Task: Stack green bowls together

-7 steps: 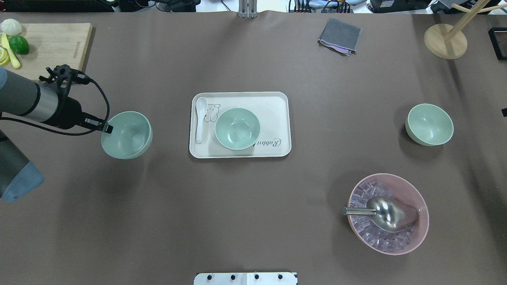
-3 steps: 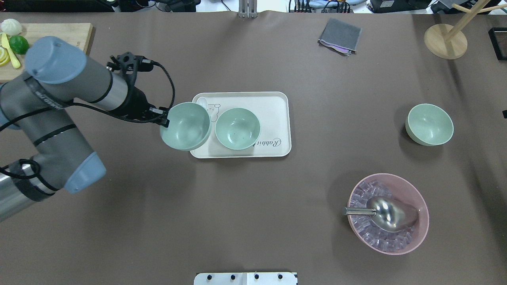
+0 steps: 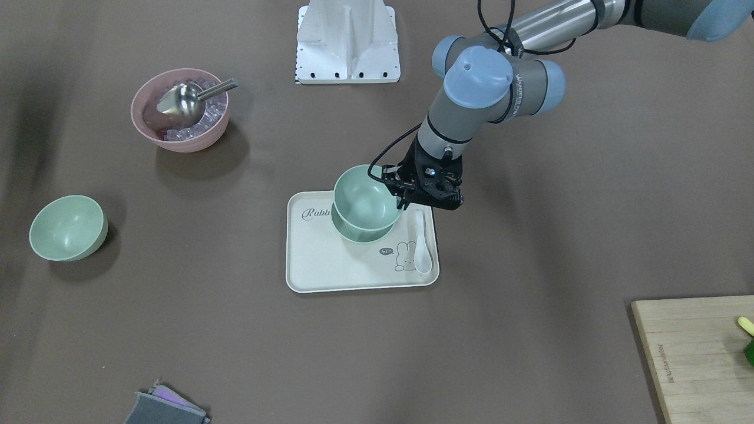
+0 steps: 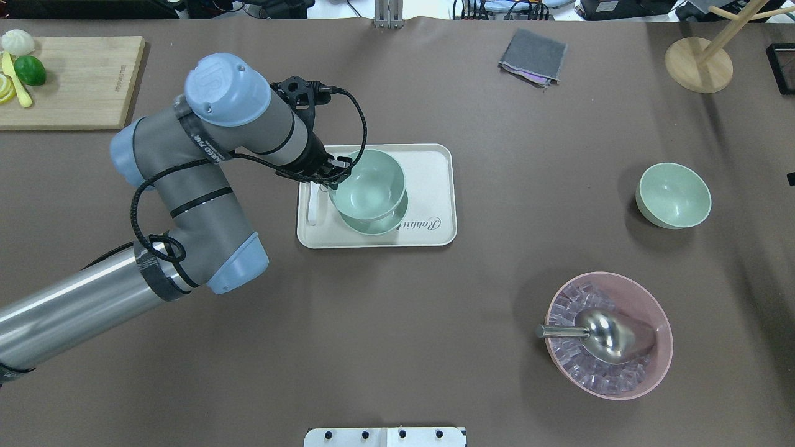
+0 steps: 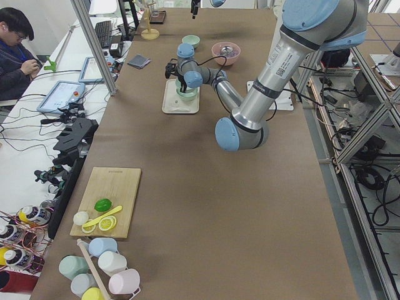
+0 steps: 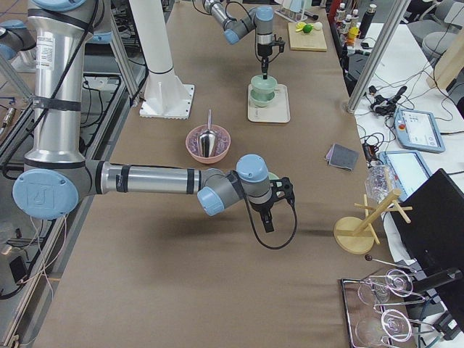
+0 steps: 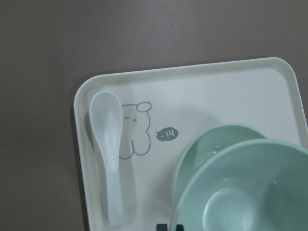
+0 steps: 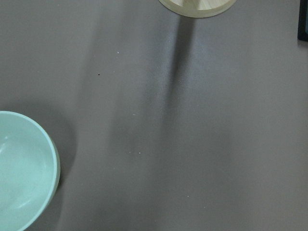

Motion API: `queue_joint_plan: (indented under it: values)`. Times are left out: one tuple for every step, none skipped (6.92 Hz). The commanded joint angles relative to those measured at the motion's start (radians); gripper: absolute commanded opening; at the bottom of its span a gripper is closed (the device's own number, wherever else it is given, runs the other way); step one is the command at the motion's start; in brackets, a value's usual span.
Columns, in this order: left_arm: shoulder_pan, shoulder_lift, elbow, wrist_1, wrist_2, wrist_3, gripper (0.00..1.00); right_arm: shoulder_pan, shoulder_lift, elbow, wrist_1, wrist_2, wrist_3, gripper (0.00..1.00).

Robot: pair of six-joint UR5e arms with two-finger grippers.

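My left gripper [image 4: 332,177] is shut on the rim of one green bowl [image 4: 367,184] and holds it tilted just over a second green bowl [image 4: 380,225] on the white tray [image 4: 435,186]. The held bowl [image 3: 365,197] sits slightly off-centre above the lower bowl [image 3: 358,234]; I cannot tell whether they touch. The left wrist view shows both, the held bowl [image 7: 240,192] and the lower bowl [image 7: 211,144]. The third green bowl [image 4: 674,195] stands alone at the right and shows at the edge of the right wrist view [image 8: 24,168]. My right gripper [image 6: 267,217] shows in the exterior left and right views; I cannot tell its state.
A white spoon [image 3: 421,241] lies on the tray beside the bowls. A pink bowl [image 4: 658,347] with ice and a metal scoop stands front right. A grey cloth [image 4: 533,56], a wooden stand [image 4: 699,65] and a cutting board [image 4: 68,81] lie along the far edge.
My left arm has carried the green bowl rightward from the table's left side, over the tray's edge, to above the bowl on the tray. The other bowls have not moved.
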Motion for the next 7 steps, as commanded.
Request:
queue_joint_plan:
  values:
    - [0.016, -0.014, 0.027, -0.001, 0.020, -0.005, 0.00, 0.000, 0.003, -0.001, -0.001, 0.003, 0.000, 1.00]
    - [0.030, -0.010, 0.028, -0.001, 0.024, -0.005, 0.00, -0.002, 0.003, -0.001, -0.001, 0.003, 0.000, 1.00]
    - [0.053, -0.008, 0.028, -0.004, 0.071, -0.007, 0.00, -0.002, 0.003, -0.001, -0.001, 0.005, 0.000, 1.00]
    - [0.059, -0.008, 0.025, -0.004, 0.076, -0.009, 0.00, -0.002, 0.003, -0.001, -0.001, 0.005, 0.000, 1.00]
    - [0.059, -0.009, 0.024, -0.006, 0.077, -0.009, 0.00, -0.002, 0.003, -0.001, -0.001, 0.005, 0.000, 1.00]
    - [0.059, -0.008, 0.022, -0.004, 0.077, -0.009, 0.00, -0.002, 0.003, -0.001, -0.001, 0.005, 0.000, 1.00]
    - [0.059, -0.008, 0.022, -0.004, 0.077, -0.007, 0.00, -0.002, 0.003, -0.001, -0.001, 0.005, 0.000, 1.00]
